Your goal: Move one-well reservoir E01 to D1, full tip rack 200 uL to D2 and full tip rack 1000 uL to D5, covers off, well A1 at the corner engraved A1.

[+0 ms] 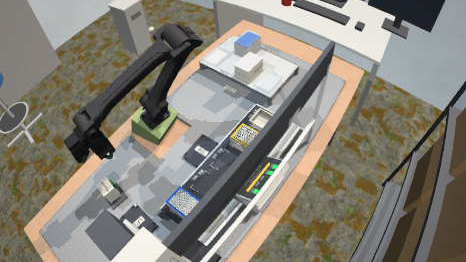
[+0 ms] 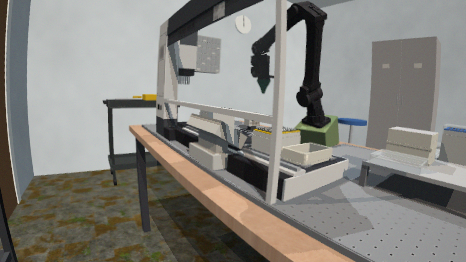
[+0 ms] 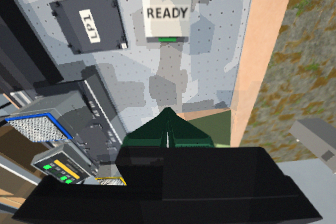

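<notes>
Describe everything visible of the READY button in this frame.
The READY button is a pale, squarish block with "READY" in dark capitals on its top and a thin green strip along the edge nearest the arm. It stands upright on the perforated grey deck near the bench's wooden edge, beside a dark pad marked LP1. Nothing touches it; the shut, empty claw hangs above the deck, short of it.

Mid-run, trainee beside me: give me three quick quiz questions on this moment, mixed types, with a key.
1. True or false: the gripper is shut and holds nothing.
2. In the top view, the rack at the deck's near end has a frame of which colour? A yellow, B blue, C red.
3. Fill in: in the wrist view, the box ahead of the fingertips reads ____.

Key: 1 true; 2 B; 3 READY.
</notes>
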Tool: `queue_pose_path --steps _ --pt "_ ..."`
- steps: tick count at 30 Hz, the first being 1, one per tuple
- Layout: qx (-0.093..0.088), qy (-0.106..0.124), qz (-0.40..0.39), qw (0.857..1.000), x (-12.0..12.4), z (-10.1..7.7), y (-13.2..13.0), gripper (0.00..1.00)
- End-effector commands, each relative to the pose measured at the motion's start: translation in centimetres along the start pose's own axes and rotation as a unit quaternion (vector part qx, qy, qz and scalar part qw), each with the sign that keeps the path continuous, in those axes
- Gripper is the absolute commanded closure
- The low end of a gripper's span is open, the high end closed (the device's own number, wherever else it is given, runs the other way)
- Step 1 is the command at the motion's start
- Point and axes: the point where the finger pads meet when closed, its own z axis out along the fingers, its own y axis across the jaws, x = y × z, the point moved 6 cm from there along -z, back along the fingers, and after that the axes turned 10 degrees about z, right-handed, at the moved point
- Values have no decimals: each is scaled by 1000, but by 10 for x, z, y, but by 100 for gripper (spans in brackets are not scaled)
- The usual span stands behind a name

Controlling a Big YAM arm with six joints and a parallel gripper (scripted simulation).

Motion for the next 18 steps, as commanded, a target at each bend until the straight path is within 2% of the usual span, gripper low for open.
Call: queue_pose_path --steps 1,5,6,8,13,15,18 --pt "-2 -12 -21 1000 -9 -1 7 100" --pt "-2 -8 -7 1000 -7 6 2 100" --pt "-7 -29 -13 999 -14 -8 10 100" --pt "-2 -8 -8 1000 -5 11 5 100" --pt "-2 -6 -7 1000 -6 20 5 100" --pt "-4 -13 -9 1000 -9 19 7 100" --pt "-2 -6 -7 1000 -6 29 5 100"
